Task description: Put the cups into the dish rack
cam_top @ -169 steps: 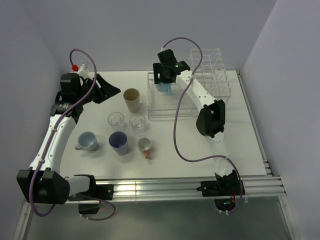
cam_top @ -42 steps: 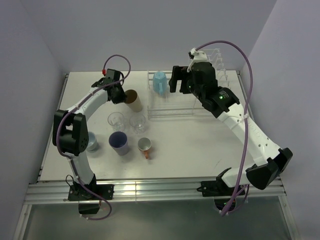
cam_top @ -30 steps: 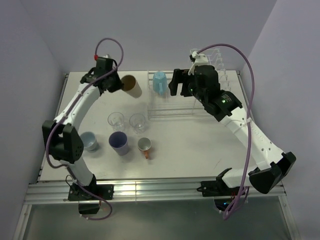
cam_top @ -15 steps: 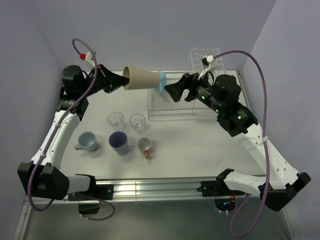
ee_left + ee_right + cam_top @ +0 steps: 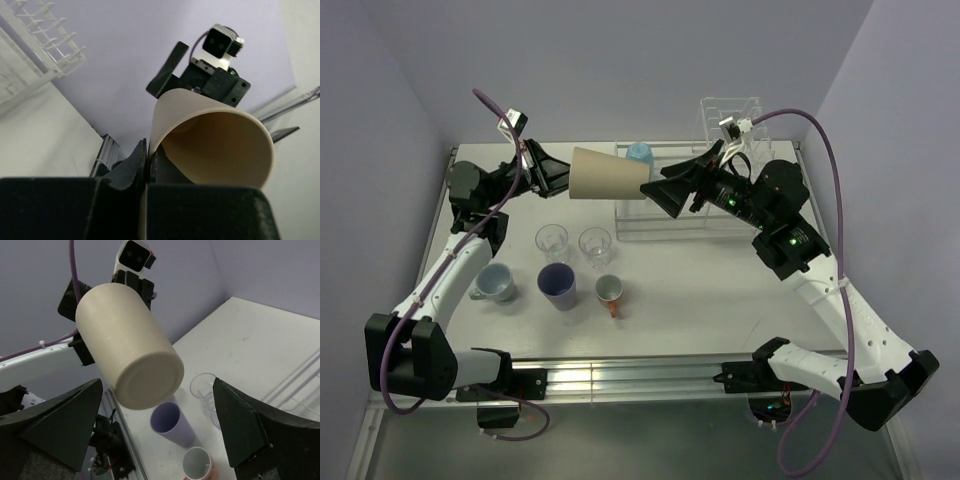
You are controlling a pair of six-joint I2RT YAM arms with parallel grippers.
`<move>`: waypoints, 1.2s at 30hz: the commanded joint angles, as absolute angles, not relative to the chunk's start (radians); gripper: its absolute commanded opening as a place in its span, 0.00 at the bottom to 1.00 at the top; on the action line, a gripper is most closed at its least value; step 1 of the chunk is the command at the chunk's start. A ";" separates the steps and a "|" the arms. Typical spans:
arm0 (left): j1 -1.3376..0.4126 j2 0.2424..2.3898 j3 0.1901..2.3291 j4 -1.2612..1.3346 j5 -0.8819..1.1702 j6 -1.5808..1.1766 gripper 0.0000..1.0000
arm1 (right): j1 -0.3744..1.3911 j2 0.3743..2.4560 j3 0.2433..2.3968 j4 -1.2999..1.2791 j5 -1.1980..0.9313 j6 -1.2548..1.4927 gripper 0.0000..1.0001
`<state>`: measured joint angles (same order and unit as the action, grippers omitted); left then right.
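Five cups stand on the bench [image 5: 720, 280] nearest the arms' bases: a grey-blue mug [image 5: 497, 282], a purple cup [image 5: 557, 284] and an orange-handled mug [image 5: 609, 291] in front, with two clear glasses [image 5: 551, 240] just behind them. Above and beyond these, the left gripper [image 5: 552, 178] holds the tan cup [image 5: 608, 175] on its side in mid-air. Its jaws are pinched on the wall at the cup's rim, and the closed base points to the right. The right gripper [image 5: 663, 192] faces that base from close by, its jaws spread wide and holding nothing. Farther back, the dish rack [image 5: 645, 222] stands on the right of the bench, with a light blue cup [image 5: 640, 152] already in its low section.

The step in hand looks like a mid-air handover of the tan cup from left arm to right, on its way to the rack. The next move likely calls for the right jaws to slide over the cup's body and close squarely on it before the left jaws let go.
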<state>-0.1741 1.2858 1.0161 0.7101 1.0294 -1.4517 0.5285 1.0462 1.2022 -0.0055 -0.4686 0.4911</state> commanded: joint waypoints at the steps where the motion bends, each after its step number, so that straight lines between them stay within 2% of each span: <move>1: -0.192 1.281 1.002 0.940 1.078 -1.560 0.00 | 0.518 1.020 1.183 0.136 -0.572 0.531 0.99; 14: -0.233 1.312 1.045 0.940 1.060 -1.549 0.00 | 0.522 1.077 1.161 0.288 -0.698 0.649 0.98; 26: -0.245 1.336 1.055 0.942 1.046 -1.542 0.00 | 0.581 1.118 1.189 0.187 -0.657 0.588 0.95; 36: -0.247 1.350 1.055 0.948 1.046 -1.546 0.00 | 0.601 1.114 1.196 0.150 -0.621 0.557 0.88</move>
<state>-0.2417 1.3495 1.0153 0.8814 1.0561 -1.5501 0.5907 1.1187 1.1702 0.1459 -0.6327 0.5800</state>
